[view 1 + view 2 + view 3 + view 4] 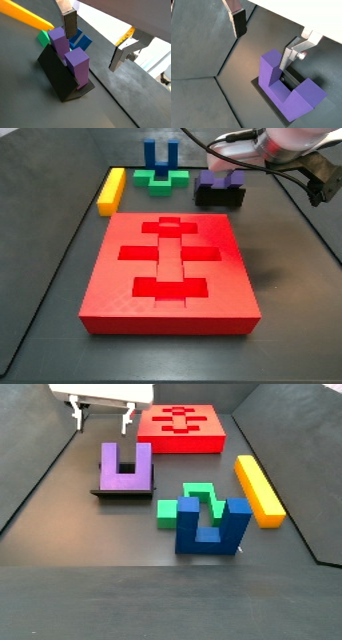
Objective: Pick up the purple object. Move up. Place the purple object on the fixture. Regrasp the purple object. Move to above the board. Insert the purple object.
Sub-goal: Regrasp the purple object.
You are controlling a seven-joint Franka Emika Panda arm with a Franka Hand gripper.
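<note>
The purple object [124, 466] stands on the fixture [123, 491] with its two prongs pointing up, also seen in a side view [221, 178] on the fixture [221, 197]. My gripper [102, 418] hangs open a little above and behind it, holding nothing. In both wrist views the purple object [70, 54] [284, 86] lies off to the side of the gripper [95, 42] [264, 40]. Both fingers are clear of the prongs, not clamping them. The red board [167, 268] [183, 430] lies flat nearby.
A yellow bar [258, 484] [111, 190], a green block [187, 500] [163, 181] and a blue two-pronged piece [211, 526] [160, 153] sit beside the fixture. In a wrist view the blue piece [80, 40] and yellow bar [27, 17] lie just beyond the purple object.
</note>
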